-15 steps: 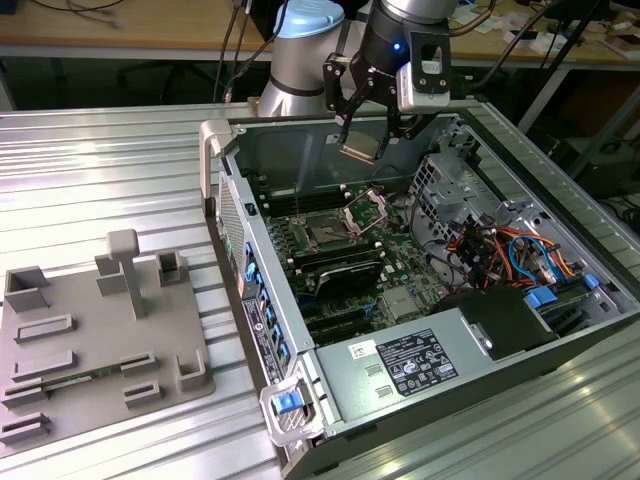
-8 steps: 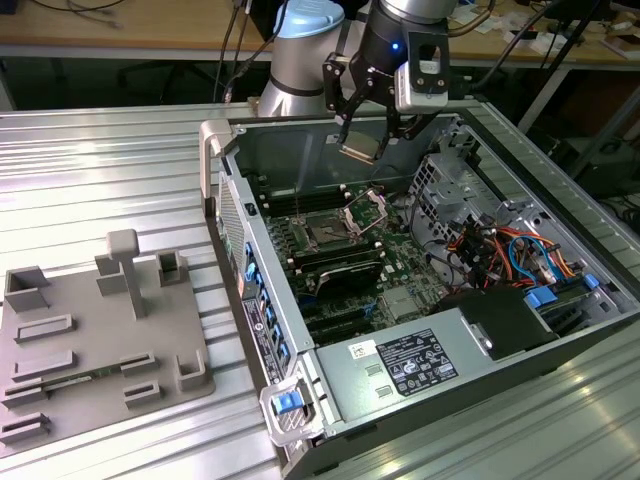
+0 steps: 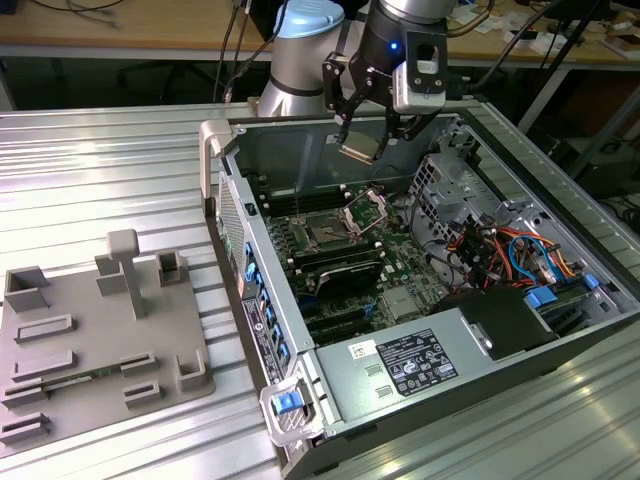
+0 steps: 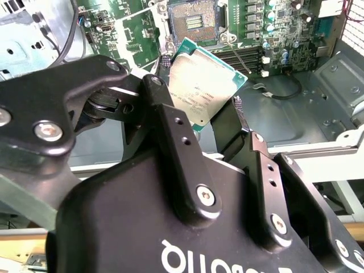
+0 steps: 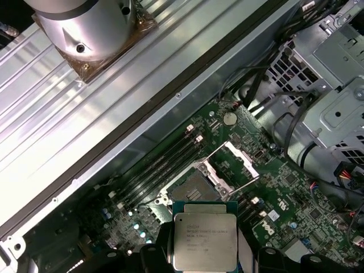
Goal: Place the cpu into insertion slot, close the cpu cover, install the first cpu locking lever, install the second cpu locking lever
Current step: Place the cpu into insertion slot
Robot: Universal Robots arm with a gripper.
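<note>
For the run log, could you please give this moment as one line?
gripper: shut on cpu | cpu: in air over motherboard, not in insertion slot | cpu cover: open

We find several lines of fine dark print on the cpu [image 5: 205, 242] [image 4: 202, 85] lid in both wrist views, too small for us to make out. Large white letters run upside down across the gripper [image 4: 196, 98] body in the second wrist view, cut by the edge. In the exterior view a black label [image 3: 415, 362] of dense white print lies on the power supply [image 3: 455, 335], and a narrow sticker [image 3: 262, 335] on the case [image 3: 232, 215] wall. The board [image 5: 296, 187] carries small white marks.
</note>
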